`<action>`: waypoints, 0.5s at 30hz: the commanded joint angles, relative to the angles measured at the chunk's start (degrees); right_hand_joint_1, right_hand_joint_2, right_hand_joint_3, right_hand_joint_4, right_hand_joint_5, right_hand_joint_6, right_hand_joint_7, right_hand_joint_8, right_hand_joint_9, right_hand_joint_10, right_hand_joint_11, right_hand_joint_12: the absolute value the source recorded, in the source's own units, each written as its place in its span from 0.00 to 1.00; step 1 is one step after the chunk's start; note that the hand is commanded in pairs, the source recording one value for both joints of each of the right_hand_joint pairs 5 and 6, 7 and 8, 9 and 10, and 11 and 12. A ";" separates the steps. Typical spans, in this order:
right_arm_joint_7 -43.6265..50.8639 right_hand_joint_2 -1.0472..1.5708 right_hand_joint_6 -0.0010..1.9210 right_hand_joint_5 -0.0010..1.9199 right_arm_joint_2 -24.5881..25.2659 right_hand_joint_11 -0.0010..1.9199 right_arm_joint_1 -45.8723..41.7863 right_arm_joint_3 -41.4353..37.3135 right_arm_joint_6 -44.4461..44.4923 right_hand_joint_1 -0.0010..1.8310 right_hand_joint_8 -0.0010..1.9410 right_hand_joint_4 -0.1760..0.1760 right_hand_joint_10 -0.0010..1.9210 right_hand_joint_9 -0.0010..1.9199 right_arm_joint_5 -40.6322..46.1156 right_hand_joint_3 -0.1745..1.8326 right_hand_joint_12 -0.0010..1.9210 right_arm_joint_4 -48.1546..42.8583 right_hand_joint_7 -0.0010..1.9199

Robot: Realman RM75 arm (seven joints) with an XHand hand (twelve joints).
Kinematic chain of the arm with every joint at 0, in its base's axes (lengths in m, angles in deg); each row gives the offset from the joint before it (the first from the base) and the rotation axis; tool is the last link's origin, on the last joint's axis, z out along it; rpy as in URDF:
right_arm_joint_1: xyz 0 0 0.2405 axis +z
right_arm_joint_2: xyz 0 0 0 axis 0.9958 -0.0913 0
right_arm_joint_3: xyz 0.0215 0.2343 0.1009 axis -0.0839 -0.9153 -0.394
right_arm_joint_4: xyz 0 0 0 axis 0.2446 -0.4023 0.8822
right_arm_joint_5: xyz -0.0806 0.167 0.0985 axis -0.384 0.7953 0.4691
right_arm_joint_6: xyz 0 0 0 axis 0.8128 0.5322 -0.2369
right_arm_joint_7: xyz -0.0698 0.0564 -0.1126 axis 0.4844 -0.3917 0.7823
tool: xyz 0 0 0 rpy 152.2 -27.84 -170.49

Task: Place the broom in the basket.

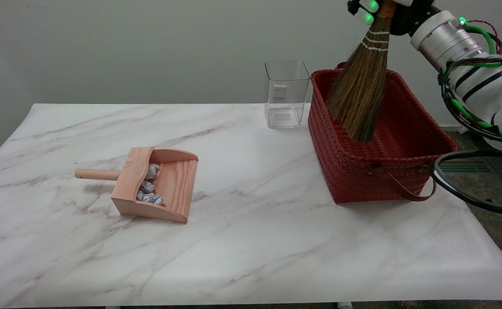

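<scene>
**Broom over basket**

R hand (373,7) at top edge, mostly cut off, grasping broom (360,92) by its handle. Bristles hang tilted inside red woven basket (354,171), far-left part. Wooden dustpan (156,184) w/ paper scraps well left.

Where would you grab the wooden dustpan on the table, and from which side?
Probably by the round handle, which sticks out to the picture's left of the dustpan, lies level just above the table and has bare space around it. Come down from above and close across it. The tray's wide walls look harder to hold, and it holds crumpled paper.
</scene>
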 commanded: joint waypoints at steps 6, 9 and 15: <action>16.27 1.00 1.00 1.00 -0.19 0.96 3.59 -0.55 -13.77 0.64 0.99 0.50 0.99 0.99 1.32 0.25 0.96 13.11 1.00; 18.19 1.00 1.00 1.00 0.07 0.96 3.27 1.13 -12.85 0.64 0.99 0.50 0.99 0.99 1.32 0.25 0.96 13.23 1.00; 20.98 1.00 1.00 1.00 5.10 0.96 1.78 6.11 -10.75 0.64 0.99 0.50 0.99 0.99 1.64 0.25 0.96 14.27 1.00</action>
